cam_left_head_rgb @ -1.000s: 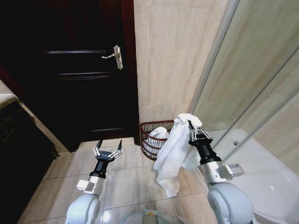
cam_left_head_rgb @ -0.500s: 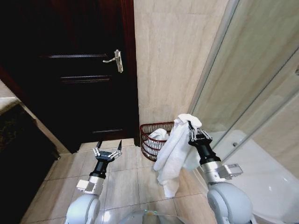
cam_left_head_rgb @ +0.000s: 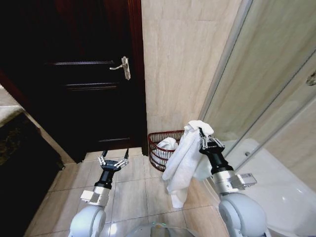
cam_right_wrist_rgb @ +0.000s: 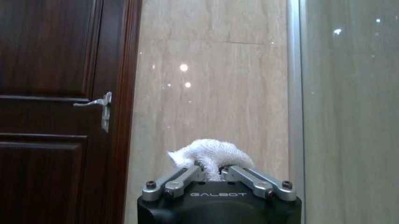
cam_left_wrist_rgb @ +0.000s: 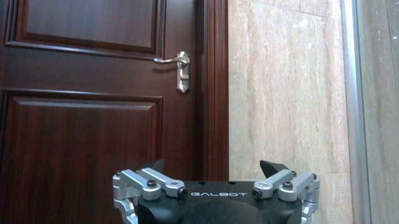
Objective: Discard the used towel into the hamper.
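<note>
The right gripper [cam_left_head_rgb: 202, 136] holds a white towel [cam_left_head_rgb: 183, 159] up, hanging just beside the hamper [cam_left_head_rgb: 163, 146] by the wall. The left gripper [cam_left_head_rgb: 114, 153] hovers spread over the floor [cam_left_head_rgb: 133, 192].

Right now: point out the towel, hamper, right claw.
towel [cam_left_head_rgb: 182, 153], head view, middle of the hanging cloth.
hamper [cam_left_head_rgb: 158, 148], head view, front wire wall.
right claw [cam_left_head_rgb: 202, 133], head view, between its fingertips.
</note>
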You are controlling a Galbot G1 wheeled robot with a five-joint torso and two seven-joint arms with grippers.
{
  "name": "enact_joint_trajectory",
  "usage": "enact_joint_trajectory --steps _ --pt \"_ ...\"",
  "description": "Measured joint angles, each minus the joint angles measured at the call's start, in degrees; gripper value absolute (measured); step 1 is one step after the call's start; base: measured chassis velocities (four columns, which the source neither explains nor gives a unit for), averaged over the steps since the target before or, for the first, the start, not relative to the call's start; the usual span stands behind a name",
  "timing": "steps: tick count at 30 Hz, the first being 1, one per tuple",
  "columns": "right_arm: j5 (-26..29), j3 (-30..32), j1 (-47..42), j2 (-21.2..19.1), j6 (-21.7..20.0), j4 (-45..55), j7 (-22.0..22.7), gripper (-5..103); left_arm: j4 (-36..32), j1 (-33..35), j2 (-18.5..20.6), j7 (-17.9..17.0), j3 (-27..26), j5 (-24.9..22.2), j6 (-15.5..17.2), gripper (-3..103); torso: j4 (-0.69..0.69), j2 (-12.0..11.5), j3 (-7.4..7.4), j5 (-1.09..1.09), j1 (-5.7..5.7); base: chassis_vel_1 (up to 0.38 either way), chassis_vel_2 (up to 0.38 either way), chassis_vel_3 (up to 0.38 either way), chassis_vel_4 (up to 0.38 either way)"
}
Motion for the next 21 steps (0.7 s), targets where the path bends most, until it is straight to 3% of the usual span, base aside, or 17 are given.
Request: enact_joint_trajectory --steps 8,21 --pt "0.0 0.0 0.3 0.0 0.8 -0.4 0.1 7 -0.2 0.8 0.3 1.7 0.2 -0.4 -0.9 100 0.00 1.3 0.86 0.00 0.42 0.000 0.000 0.000 0.000" --pt "0.1 0.2 0.6 0.6 1.2 -1.5 -0.7 7 0.4 0.5 0.3 2.9 0.0 -0.1 -3.3 100 0.00 1.1 0.77 0.00 0.35 0.000 0.000 0.000 0.000"
